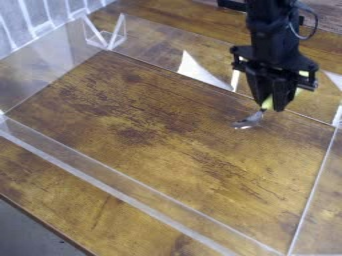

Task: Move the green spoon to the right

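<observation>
The green spoon (258, 113) hangs tilted from my gripper (271, 99). Its light green handle shows between the black fingers, and its silver bowl rests on or just above the wooden table at the right. The gripper is shut on the handle and points steeply down. Most of the handle is hidden by the fingers.
A clear plastic wall (174, 205) rims the wooden table (147, 120), with its right side (321, 180) close to the gripper. A white triangle stands behind and to the left of the gripper, and a clear triangular brace at the back left.
</observation>
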`<state>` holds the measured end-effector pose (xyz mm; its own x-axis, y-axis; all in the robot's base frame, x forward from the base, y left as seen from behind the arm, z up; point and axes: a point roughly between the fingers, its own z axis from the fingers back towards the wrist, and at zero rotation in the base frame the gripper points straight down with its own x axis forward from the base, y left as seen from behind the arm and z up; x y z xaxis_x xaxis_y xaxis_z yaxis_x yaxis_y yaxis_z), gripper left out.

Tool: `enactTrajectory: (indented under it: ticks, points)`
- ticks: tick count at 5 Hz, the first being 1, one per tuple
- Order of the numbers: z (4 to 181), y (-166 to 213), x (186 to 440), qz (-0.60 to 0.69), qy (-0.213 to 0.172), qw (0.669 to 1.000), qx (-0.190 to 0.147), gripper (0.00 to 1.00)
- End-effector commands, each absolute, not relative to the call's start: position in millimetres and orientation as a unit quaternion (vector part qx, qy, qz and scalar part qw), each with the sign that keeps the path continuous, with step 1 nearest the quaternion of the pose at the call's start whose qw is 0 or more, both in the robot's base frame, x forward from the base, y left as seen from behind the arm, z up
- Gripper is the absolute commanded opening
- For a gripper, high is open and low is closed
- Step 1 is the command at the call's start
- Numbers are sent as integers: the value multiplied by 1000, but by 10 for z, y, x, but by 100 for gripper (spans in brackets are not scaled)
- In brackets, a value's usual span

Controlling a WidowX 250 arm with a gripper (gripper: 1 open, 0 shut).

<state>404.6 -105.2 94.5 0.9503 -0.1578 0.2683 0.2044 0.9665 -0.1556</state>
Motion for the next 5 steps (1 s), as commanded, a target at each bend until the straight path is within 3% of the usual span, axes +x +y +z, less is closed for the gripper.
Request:
enactTrajectory:
  ticks: [1, 2, 4, 5]
  points:
    - [1215, -1205, 4025, -113, -171, 973, -108, 0]
    - [1101, -1289, 4007, -123, -163, 972, -117, 0]
    - [818, -1262, 4260, -128, -152, 970, -140, 0]
    - [793, -1203, 4359, -140, -147, 969, -141, 0]
